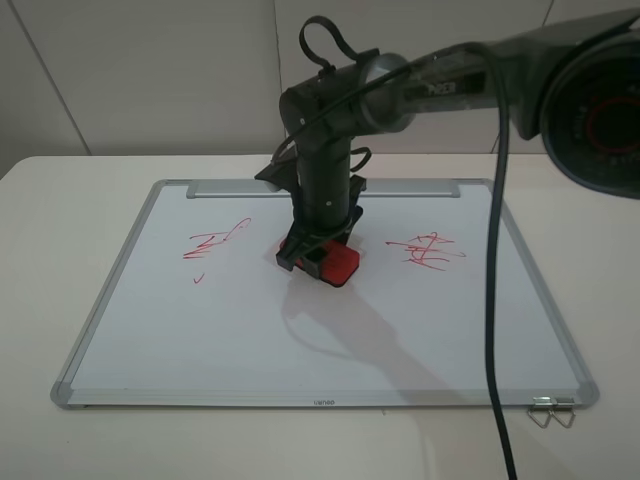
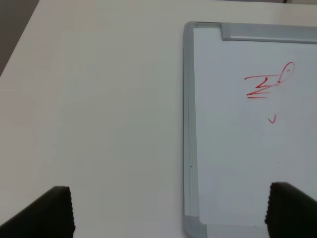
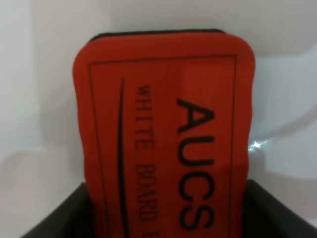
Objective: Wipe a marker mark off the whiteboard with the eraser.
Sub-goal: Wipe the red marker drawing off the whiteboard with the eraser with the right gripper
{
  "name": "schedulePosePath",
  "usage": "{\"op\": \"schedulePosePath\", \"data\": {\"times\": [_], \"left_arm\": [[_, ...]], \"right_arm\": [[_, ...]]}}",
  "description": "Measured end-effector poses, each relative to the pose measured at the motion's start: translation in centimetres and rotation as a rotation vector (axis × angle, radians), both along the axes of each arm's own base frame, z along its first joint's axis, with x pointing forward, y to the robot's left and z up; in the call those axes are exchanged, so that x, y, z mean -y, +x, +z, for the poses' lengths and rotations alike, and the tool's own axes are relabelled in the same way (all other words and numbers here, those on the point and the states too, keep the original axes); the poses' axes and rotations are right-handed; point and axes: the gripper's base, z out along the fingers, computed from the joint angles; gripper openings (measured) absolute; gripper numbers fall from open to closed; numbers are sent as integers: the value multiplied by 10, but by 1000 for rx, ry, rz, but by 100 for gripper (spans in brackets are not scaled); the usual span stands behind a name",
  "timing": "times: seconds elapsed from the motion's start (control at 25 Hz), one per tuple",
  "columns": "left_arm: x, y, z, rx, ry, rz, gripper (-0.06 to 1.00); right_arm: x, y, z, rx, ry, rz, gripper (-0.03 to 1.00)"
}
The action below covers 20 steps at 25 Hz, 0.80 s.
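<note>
The whiteboard [image 1: 300,340] lies flat on the table. The marker mark [image 1: 215,242], red horizontal strokes with a long slanting tail, is on the board's left half and also shows in the left wrist view [image 2: 267,84]. The red eraser [image 1: 340,265] with dark lettering [image 3: 163,139] is down at the board's middle, right of the mark and apart from it. My right gripper [image 1: 318,252] [image 3: 168,220] is shut on the eraser. My left gripper [image 2: 173,213] is open and empty, held up off the board, facing its left edge.
A smaller compact red scribble [image 1: 430,250] lies right of the eraser. A small red tick [image 1: 199,278] sits below the marker mark. A silver rail [image 1: 320,188] runs along the far edge. A wire clip [image 1: 550,410] lies at the near right corner, and a black cable [image 1: 492,300] hangs there.
</note>
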Motion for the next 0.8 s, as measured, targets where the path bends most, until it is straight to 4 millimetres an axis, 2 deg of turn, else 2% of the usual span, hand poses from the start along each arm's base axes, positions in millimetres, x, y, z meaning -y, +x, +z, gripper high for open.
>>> {"op": "schedulePosePath", "data": {"times": [0.12,0.28,0.44,0.6,0.72,0.8], "left_arm": [[0,0,0,0,0,0,77],[0,0,0,0,0,0,77],[0,0,0,0,0,0,77],[0,0,0,0,0,0,77],[0,0,0,0,0,0,77],[0,0,0,0,0,0,77]], "right_arm": [[-11,-3,0,35,34,27,50],[-42,-13,6,69,95,78,50],[-76,-20,30,140,193,129,50],[-100,-28,47,188,275,162,50],[-111,-31,49,196,303,175,50],[-115,-29,41,187,298,175,50]]}}
